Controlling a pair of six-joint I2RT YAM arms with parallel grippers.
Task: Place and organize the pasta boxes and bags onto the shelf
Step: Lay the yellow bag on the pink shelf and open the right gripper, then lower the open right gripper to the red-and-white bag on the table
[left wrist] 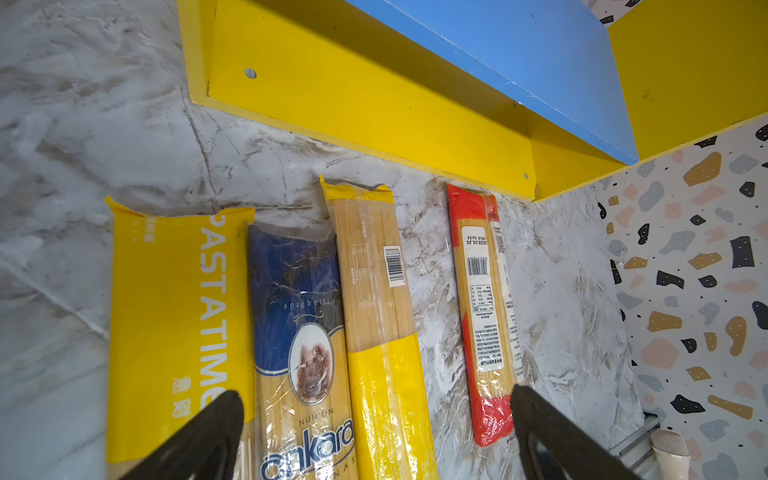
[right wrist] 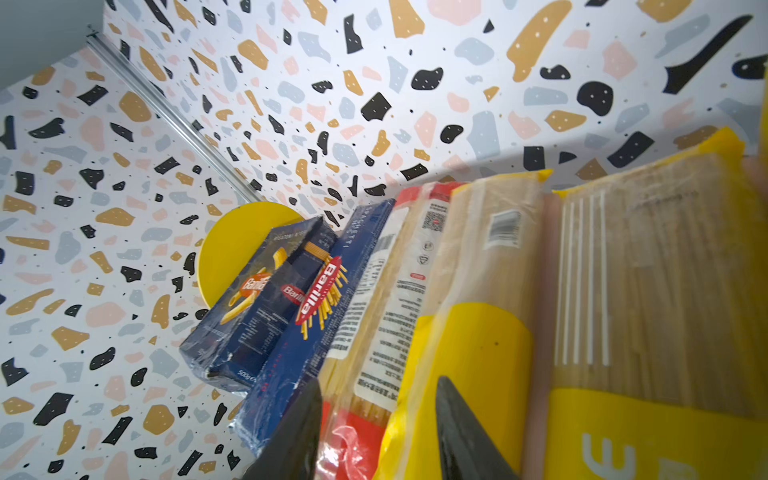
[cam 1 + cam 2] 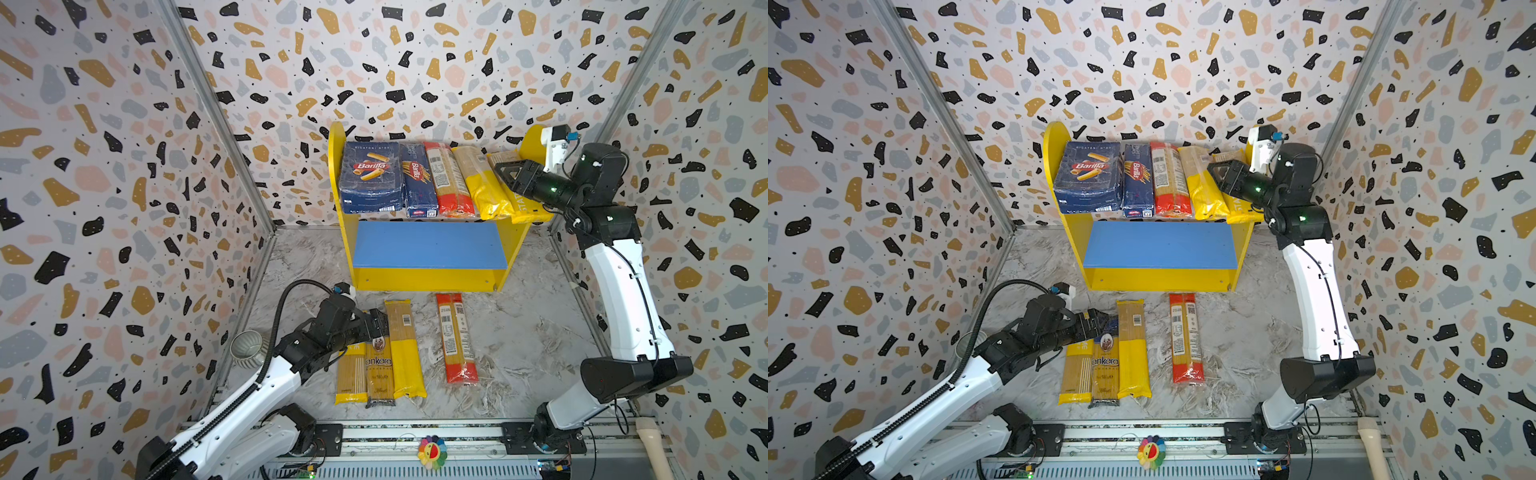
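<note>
My left hand point(image 1: 376, 392) hangs released above the ankara bag point(image 1: 299, 332); my right hand point(image 2: 380, 382), partly released, hovers over a yellow-ended bag point(image 2: 469, 332) on the shelf point(image 3: 432, 274).

"Barilla" in a red oval and "RIGATONI" stand on the wide blue carton point(image 3: 371, 176), "500g" near its lower corner — "Barilla" also on the narrow carton point(image 3: 419, 183). On the surface, the yellow bag point(image 1: 178, 332) reads "PASTATIME"; the dark blue bag point(image 1: 299, 332) reads "spaghetti", "NUH'UN", "ankara".

My shelf point(image 3: 428, 278) carries, side by side up top, the wide box point(image 3: 371, 176), narrow box point(image 3: 419, 183), a red bag point(image 3: 451, 183) and two yellow bags point(image 3: 484, 191). Four bags point(image 3: 405, 349) lie flat before it.
</note>
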